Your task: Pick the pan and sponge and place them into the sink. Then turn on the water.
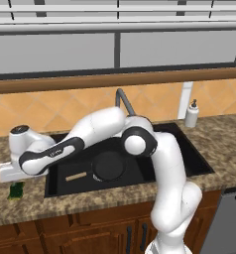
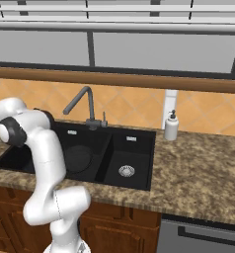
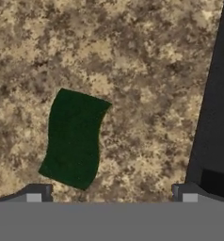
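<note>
Sponge [image 3: 75, 139] lay flat on granite counter [image 3: 147, 70], near front edge, left of sink [image 1: 154, 171]. Pan [image 1: 109, 165] already seen inside large basin. Gripper [image 3: 111, 193] was held above sponge, fingers spread wide. Sponge sat off-centre toward one finger; centring judged advisable before descent and closing.

A white soap dispenser bottle [image 1: 191, 115] stands on the speckled brown granite counter [image 2: 203, 173]. Behind it runs an orange tiled backsplash [image 2: 134, 106].

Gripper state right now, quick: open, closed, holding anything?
Gripper: open, holding nothing; fingers spread wide above the sponge on the counter.
</note>
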Robot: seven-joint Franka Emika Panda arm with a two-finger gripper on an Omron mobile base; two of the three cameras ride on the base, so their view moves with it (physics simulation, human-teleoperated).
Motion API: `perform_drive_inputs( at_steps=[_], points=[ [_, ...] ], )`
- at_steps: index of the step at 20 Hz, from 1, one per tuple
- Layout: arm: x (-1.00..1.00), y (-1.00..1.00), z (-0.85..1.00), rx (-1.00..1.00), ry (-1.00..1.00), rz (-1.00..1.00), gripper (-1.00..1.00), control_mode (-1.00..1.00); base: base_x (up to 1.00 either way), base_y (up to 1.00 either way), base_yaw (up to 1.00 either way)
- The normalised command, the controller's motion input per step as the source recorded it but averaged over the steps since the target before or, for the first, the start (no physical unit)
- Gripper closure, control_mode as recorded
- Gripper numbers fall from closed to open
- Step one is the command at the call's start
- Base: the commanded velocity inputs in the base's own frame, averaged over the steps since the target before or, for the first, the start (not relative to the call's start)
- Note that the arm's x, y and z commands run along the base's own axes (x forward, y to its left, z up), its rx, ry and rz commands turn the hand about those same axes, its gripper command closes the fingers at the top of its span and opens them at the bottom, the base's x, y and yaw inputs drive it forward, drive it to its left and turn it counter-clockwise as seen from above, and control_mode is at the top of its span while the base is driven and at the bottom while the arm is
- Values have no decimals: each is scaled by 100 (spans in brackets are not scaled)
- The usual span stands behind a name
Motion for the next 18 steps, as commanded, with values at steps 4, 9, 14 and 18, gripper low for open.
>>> perform_drive_inputs(
  at_steps=[4,9,14,18],
  points=[
    [0,24,-16,-1,0,1,-100,-100,0,0,0],
    [0,18,-19,0,0,0,-100,-100,0,0,0],
    [0,16,-20,0,0,0,-100,-100,0,0,0],
    [0,9,-18,0,0,0,-100,-100,0,0,0]
  ],
)
